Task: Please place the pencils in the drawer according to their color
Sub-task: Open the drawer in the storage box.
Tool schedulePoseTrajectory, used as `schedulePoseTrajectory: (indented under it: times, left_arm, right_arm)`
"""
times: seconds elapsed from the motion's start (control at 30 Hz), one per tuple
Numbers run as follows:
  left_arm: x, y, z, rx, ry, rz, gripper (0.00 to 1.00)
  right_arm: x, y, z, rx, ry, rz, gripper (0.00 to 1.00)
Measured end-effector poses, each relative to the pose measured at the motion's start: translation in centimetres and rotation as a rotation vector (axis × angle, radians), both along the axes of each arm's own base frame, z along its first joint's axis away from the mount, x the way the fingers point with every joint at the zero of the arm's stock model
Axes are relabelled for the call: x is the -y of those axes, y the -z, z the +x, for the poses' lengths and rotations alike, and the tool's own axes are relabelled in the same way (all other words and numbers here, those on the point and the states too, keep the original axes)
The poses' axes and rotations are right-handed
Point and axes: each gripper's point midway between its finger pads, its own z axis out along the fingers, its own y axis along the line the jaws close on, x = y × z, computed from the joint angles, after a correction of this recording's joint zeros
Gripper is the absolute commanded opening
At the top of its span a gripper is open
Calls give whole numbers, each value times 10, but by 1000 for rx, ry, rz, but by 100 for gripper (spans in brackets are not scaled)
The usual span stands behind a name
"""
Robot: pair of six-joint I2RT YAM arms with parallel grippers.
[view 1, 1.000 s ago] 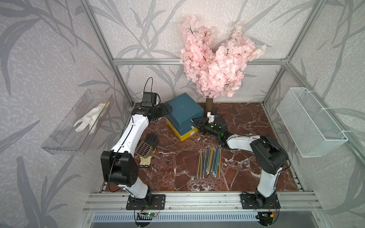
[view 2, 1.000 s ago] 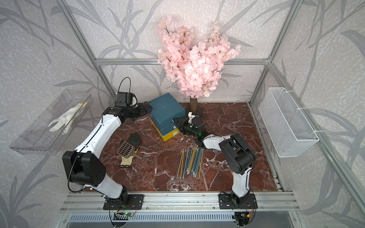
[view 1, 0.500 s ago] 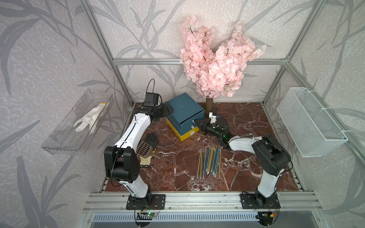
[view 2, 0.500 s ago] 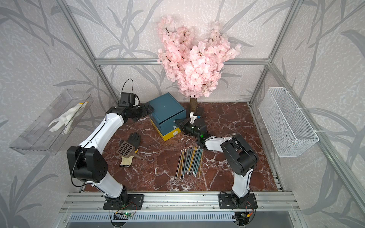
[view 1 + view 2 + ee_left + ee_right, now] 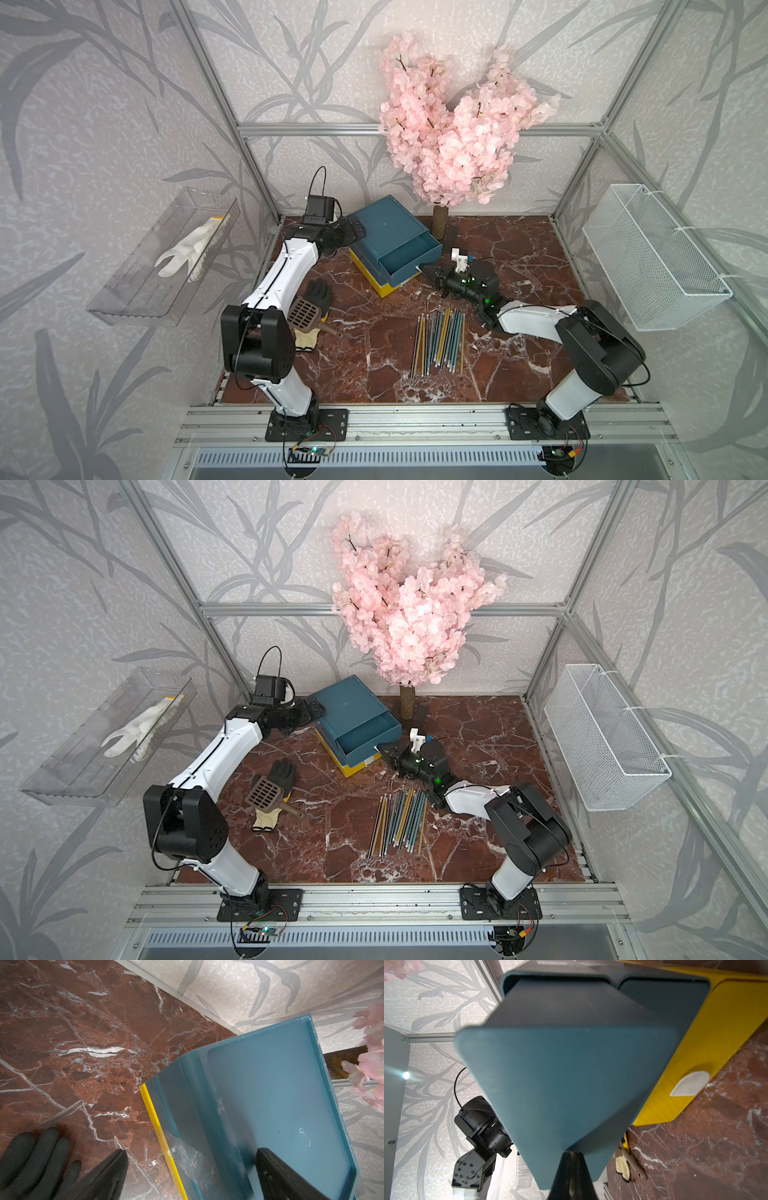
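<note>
Teal drawer (image 5: pixel 405 258) juts half-open from the chest (image 5: pixel 384 222) by the tabletop's (image 5: pixel 519 249) back edge, right pincer (image 5: pixel 429 272) pinched shut at its front, seemingly gripping it; left pincer (image 5: pixel 354 233) spread wide against the chest; pencils (image 5: pixel 440 341) lie mid-tabletop.

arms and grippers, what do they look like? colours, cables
The left arm and right arm have white shells with black joints and black bases. A thin black cable runs along each, looping above the left wrist. The left gripper and right gripper are black; a green light glows behind the right one.
</note>
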Motion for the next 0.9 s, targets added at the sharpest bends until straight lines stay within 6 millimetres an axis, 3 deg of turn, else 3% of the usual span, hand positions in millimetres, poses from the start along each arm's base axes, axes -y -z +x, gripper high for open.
schedulePoseTrajectory:
  times: [0.4,0.43,0.63,0.9]
  left_arm:
    - [2,-1,1,6,5,-1,100]
    - [2,-1,1,6,5,-1,100]
    - [3,-1,1,6,6,-1,100]
    - [3,-5,-2,9,7,0,100]
  right_arm:
    - [16,5,-24,-32,-1,-31,3]
    - [17,6,-25,-34,0,-33,7]
    - [19,12,-30,-49,-4,-58,56]
    - [29,16,-43,-70,-13,-124,92]
